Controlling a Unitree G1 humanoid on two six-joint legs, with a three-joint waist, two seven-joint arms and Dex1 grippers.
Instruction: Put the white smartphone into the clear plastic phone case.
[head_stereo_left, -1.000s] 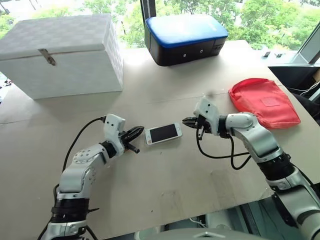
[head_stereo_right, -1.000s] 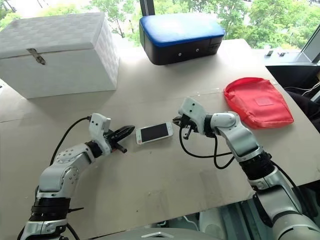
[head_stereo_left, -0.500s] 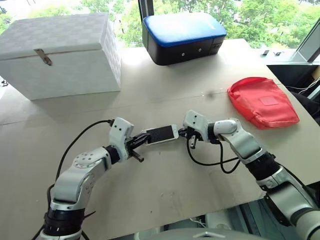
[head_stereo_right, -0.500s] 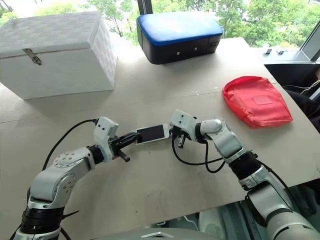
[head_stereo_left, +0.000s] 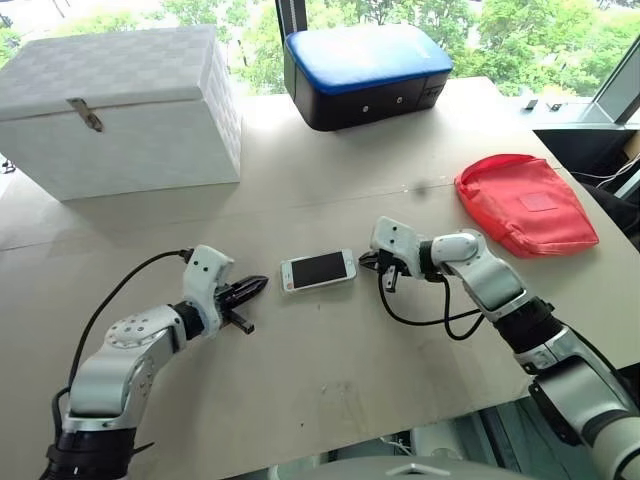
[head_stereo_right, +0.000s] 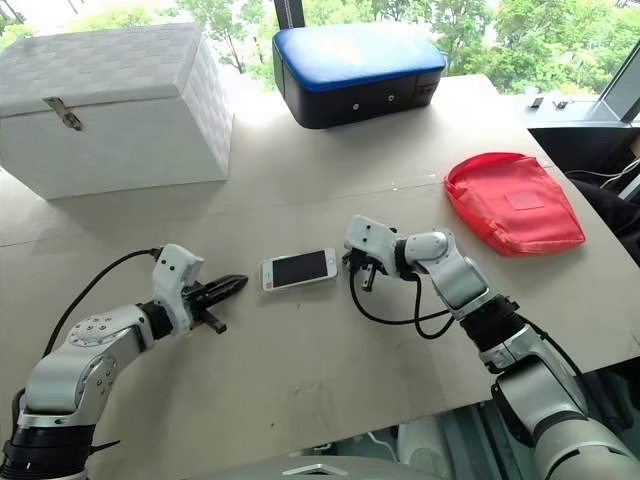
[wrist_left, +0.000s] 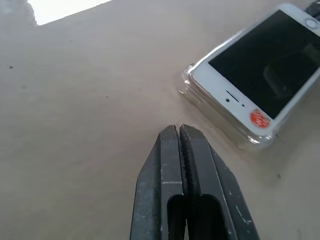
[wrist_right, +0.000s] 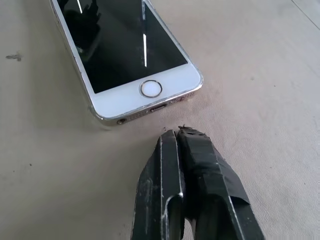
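White smartphone (head_stereo_left: 318, 270) flat on desk (head_stereo_left: 330, 370), screen up, lying between both hands. Clear plastic phone case (wrist_left: 260, 141) around its speaker end in left wrist view, glossy rim hugging that edge; seating at home-button end hard to tell.

Left hand (head_stereo_left: 254, 286) pressed together, empty, near the speaker end but apart from it. Right hand (head_stereo_left: 372, 259) likewise together, empty, just beside the home-button end.

Risks, as judgement: a push from one end alone likely slides phone and case together across the desk; an off-centre press could pop a corner out of the rim.

White latched box (head_stereo_left: 120, 105) shut, contents hidden. Blue-topped case (head_stereo_left: 365, 75) shut. Red pouch (head_stereo_left: 525, 203) flat, well apart.
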